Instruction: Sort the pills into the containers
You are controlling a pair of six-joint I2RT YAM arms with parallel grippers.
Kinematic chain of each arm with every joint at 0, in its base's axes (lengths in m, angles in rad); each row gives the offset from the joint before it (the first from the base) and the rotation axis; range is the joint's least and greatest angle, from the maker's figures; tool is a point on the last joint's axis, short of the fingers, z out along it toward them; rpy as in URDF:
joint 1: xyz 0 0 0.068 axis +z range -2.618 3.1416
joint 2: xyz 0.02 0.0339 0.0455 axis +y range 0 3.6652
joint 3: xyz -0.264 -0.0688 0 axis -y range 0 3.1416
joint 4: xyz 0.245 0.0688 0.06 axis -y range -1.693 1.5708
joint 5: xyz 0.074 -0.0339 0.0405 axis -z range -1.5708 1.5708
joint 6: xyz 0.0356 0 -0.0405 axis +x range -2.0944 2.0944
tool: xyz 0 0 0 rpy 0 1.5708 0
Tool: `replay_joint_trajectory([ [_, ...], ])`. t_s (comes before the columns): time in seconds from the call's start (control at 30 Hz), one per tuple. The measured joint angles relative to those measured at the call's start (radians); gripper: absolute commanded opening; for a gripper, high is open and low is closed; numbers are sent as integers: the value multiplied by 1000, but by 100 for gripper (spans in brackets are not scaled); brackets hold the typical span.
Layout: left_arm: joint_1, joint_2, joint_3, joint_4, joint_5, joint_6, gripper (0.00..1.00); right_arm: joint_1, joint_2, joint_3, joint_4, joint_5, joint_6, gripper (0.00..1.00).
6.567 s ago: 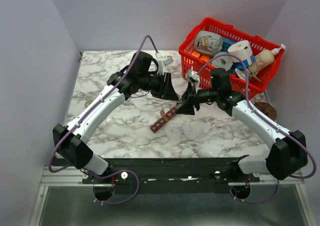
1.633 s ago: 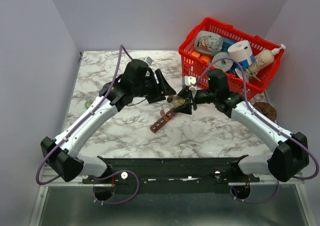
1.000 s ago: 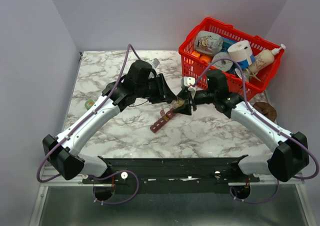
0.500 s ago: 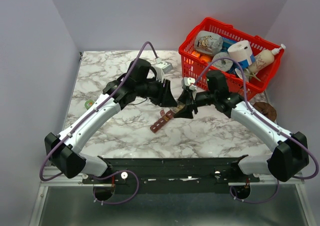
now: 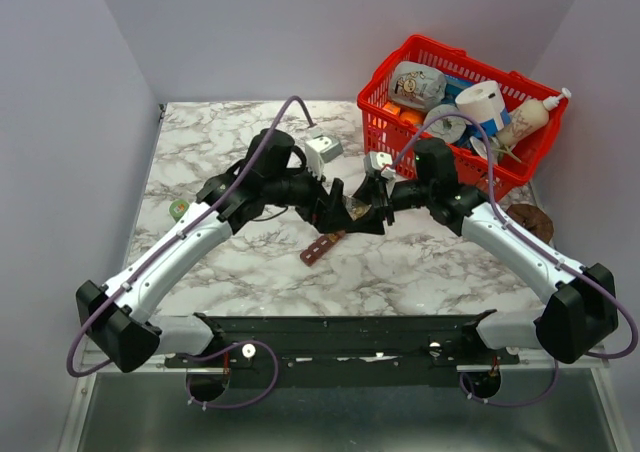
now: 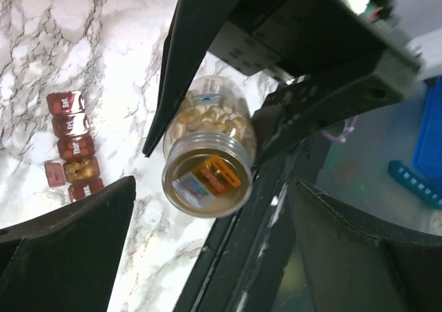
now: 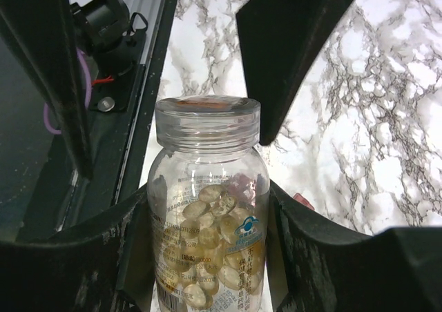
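Observation:
A clear bottle (image 7: 207, 215) of pale tan pills (image 7: 207, 243) is held level above the table, and my right gripper (image 7: 207, 191) is shut on its body. The bottle's ribbed top (image 6: 207, 177) points at my left gripper (image 6: 212, 181), which is open. The left fingers (image 7: 286, 50) stand on either side of that top with gaps showing. From above, both grippers (image 5: 335, 210) (image 5: 368, 212) meet around the bottle (image 5: 355, 209). Below lie the containers (image 6: 72, 143), a red-brown strip; one compartment holds orange-tan pills (image 6: 81, 168).
A red mesh basket (image 5: 420, 42) full of household items stands at the back right. A small greenish round thing (image 5: 180, 209) lies on the marble at the left. A brown disc (image 5: 528, 217) sits by the right wall. The strip (image 5: 322, 247) is partly under the grippers.
My left gripper has gone from partly open to wide open and has swung nearer, onto the bottle's top. The right arm and the bottle have stayed where they were.

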Motion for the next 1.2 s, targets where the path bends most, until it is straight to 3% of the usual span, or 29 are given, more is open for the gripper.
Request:
replay_joint_trajectory([
  [0.27,11,-128,-47,132,-111,-312,99,0,0,0,4,14,-16,7],
  [0.5,11,-145,-74,66,-286,-683,99,0,0,0,3,42,-32,7],
  [0.8,3,-85,-71,37,-355,-861,97,0,0,0,3,56,-35,7],
  [1.03,-22,-45,-59,32,-373,-898,67,0,0,0,2,58,-37,7],
  [1.17,-25,-43,-45,40,-377,-901,34,2,0,0,-3,65,-39,7],
  [1.2,-29,-43,-40,42,-378,-900,31,4,0,0,-5,68,-41,7],
])
